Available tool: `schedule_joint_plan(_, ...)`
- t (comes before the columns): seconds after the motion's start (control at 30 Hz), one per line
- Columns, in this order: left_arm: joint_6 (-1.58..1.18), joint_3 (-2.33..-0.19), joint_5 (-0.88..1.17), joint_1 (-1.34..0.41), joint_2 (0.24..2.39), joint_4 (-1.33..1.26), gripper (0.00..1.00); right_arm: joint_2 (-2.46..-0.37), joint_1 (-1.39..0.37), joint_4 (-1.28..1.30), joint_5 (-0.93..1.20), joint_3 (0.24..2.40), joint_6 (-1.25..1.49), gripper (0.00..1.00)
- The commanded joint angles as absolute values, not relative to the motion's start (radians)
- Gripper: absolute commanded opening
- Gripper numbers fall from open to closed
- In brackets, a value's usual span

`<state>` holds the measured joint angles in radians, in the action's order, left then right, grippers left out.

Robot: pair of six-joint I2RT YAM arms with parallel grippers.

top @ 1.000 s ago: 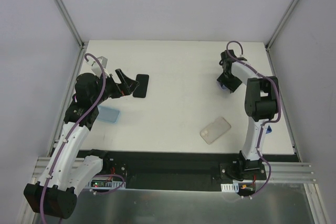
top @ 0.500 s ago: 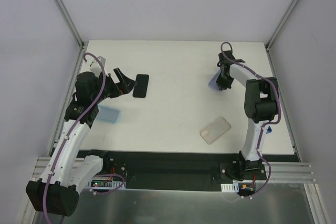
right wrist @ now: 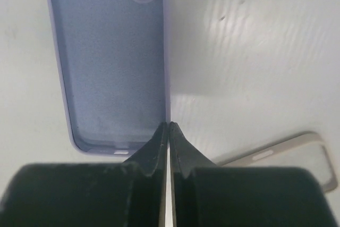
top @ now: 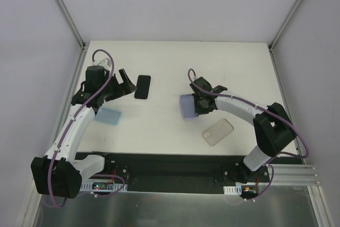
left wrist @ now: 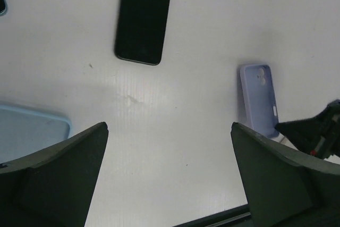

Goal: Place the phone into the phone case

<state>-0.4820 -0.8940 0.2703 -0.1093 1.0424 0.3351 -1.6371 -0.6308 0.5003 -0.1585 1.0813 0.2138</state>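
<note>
A black phone point(top: 142, 86) point(left wrist: 143, 17) lies flat, screen up, at the table's back left. My left gripper point(top: 125, 82) point(left wrist: 169, 126) hovers just left of it, open wide with only bare table between its fingers. The lavender phone case point(top: 187, 106) point(right wrist: 111, 62) point(left wrist: 258, 99) is held open side up just above the table's middle. On the case's right side wall my right gripper point(top: 198, 104) point(right wrist: 169, 125) is pinched shut, close to its bottom corner.
A light blue case point(top: 108, 115) point(left wrist: 29, 131) lies at the left under my left arm. A clear case point(top: 218, 131) point(right wrist: 297, 158) lies nearer the front, right of centre. The black base rail point(top: 175, 166) runs along the near edge.
My right gripper closed on the lavender case and brought it from the back right toward the table's middle. My left gripper shifted slightly and stayed open.
</note>
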Motion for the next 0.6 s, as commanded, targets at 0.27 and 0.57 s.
schedule_joint_plan(0.27, -0.339, -1.195, 0.158, -0.109, 1.423, 0.551, 0.99, -1.517, -0.939, 0.466, -0.359, 0.917, 0.471, 0.03)
schedule_joint_plan(0.57, -0.144, -1.506, 0.057, -0.208, 1.793, 0.646, 0.99, -1.434, -0.965, 0.471, -0.348, 0.9, 0.514, 0.23)
